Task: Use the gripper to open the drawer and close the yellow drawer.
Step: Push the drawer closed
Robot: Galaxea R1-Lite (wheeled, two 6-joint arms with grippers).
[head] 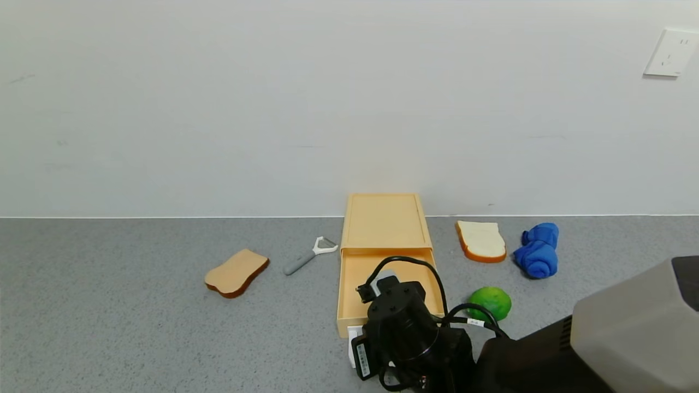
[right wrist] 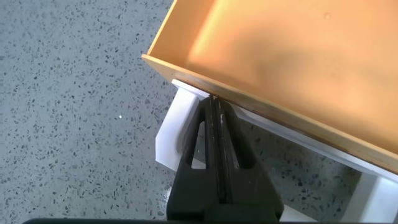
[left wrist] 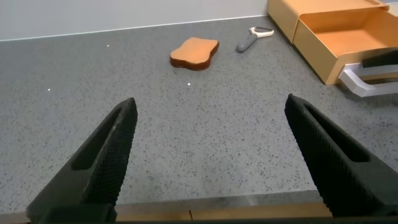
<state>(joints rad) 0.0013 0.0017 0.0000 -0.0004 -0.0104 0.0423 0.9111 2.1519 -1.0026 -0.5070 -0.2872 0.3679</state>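
Grey speckled countertop [head: 136, 327] runs back to a plain white wall, and the flat pale yellow-tan plastic drawer [head: 385, 224] sits against that wall near the middle of the head view, its long axis running from 12 o'clock to 6 o'clock. Its sliding tray [head: 360, 284] is pulled well out toward the robot, so the opening half of the task looks done and the closing push appears to be what is left.

The black right gripper [right wrist: 214, 109] sits at the tray's 6 o'clock end, its two fingers pressed fully together with their tips through the white rectangular loop handle [right wrist: 180, 121], touching or almost touching the tray's front wall. Nothing is pinched between the fingers; the loop simply surrounds them. The drawer body therefore lies straight toward 12 o'clock from the fingertips, in line with the tray's travel, so a push along that line should shut it.

The left gripper [left wrist: 211, 162] hovers with its fingers spread wide and empty, out toward 7 o'clock from the drawer, farther off than the right one.

In the head view the right wrist and its cables hide the handle and the tray's front edge almost entirely, and the handle's far end is cut off in the right wrist view.
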